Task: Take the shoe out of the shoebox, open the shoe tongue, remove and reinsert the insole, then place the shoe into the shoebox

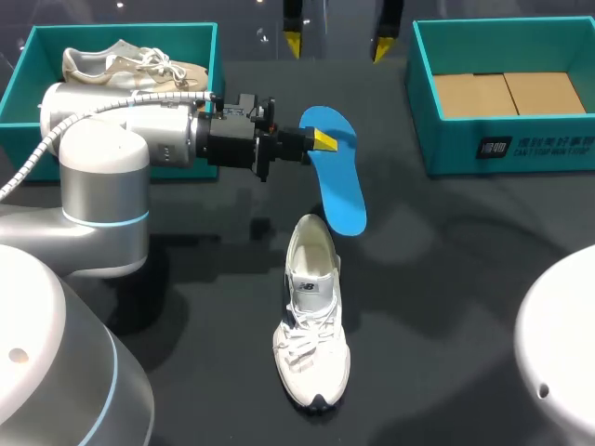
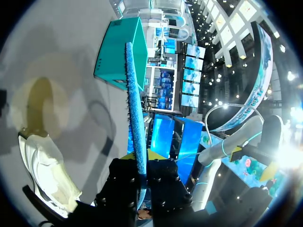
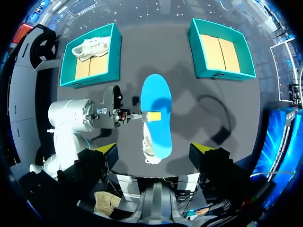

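My left gripper (image 1: 323,140) is shut on a blue insole (image 1: 338,186), held in the air with its heel end hanging over the heel opening of a white shoe (image 1: 311,325). The shoe stands upright on the dark table, toe toward the front. In the left wrist view the insole (image 2: 135,104) runs edge-on out from between the fingers of the left gripper (image 2: 141,161), with the shoe (image 2: 45,170) below and to one side. My right gripper (image 1: 337,43) hangs open high above the table, its own view looking down on the insole (image 3: 156,111) and shoe (image 3: 149,150).
A teal shoebox (image 1: 19,93) at the back left holds a second pale shoe (image 1: 130,65). Another teal shoebox (image 1: 507,149) at the back right has only its cardboard floor showing. The left arm's body (image 1: 102,167) spans the left side.
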